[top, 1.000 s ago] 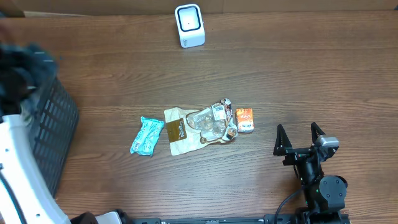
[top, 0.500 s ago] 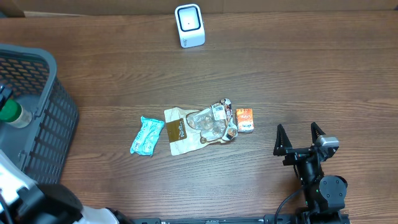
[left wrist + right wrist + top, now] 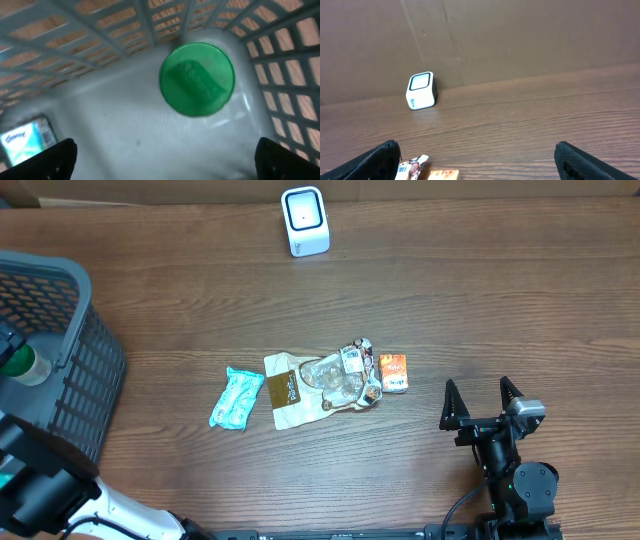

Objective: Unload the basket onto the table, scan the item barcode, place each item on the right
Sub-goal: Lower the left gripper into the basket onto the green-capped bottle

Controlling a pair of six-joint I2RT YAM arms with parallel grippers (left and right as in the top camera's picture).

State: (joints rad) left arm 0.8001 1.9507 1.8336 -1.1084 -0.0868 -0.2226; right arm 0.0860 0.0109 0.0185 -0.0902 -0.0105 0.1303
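Resting nearest the robot's edge of the table [image 3: 500, 300], the right gripper [image 3: 478, 388] is holding its two fingers wide apart and gripping nothing. Off to the left, the left gripper [image 3: 165, 152] is hanging over the grey basket [image 3: 70, 370], its fingers likewise spread and empty, looking straight down on a green-capped bottle [image 3: 197, 79] inside it. Farther out, at mid-table, four items are lying in a row: a teal packet [image 3: 236, 398], a brown pouch [image 3: 283, 392], a clear crinkled wrapper [image 3: 345, 375] overlapping it, and a small orange box [image 3: 393, 372] just beside the wrapper. Farthest away, the white barcode scanner [image 3: 305, 220] is standing by the back edge, well apart from them.
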